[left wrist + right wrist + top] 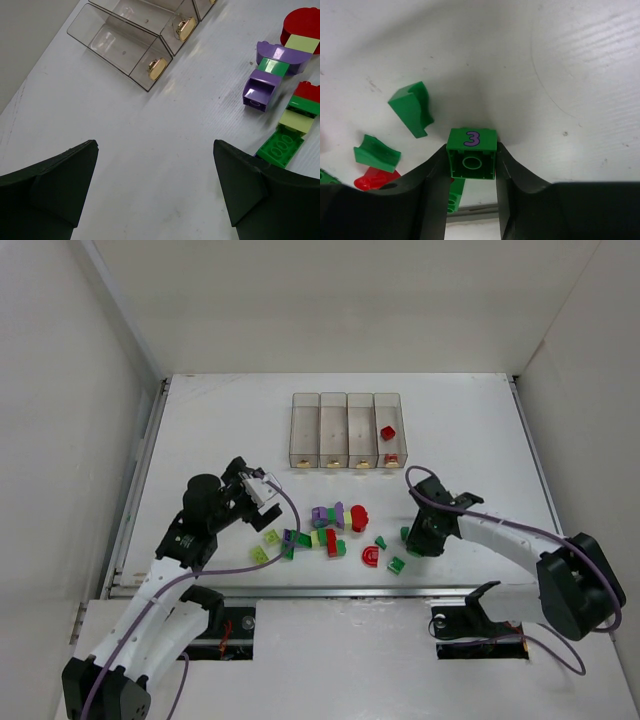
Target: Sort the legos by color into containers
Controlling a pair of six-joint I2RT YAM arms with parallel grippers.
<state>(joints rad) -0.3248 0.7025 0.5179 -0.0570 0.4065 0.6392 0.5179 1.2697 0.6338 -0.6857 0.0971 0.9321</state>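
Note:
Several legos [335,525] in red, green, purple and pale yellow-green lie scattered at the table's middle front. The four clear containers [346,430] stand in a row behind them, with a red lego [388,433] in the rightmost one. My right gripper [471,148] is low at the pile's right end [412,538]. Its jaws press both sides of a green lego [471,139] marked with a purple 3. My left gripper [155,145] hovers open over bare table left of the pile [255,490], nothing between its fingers.
Two curved green pieces [411,107] [376,152] and a red piece [375,178] lie just left of the right gripper. A purple lego [260,90] and a green plate [280,147] sit right of the left gripper. White walls enclose the table.

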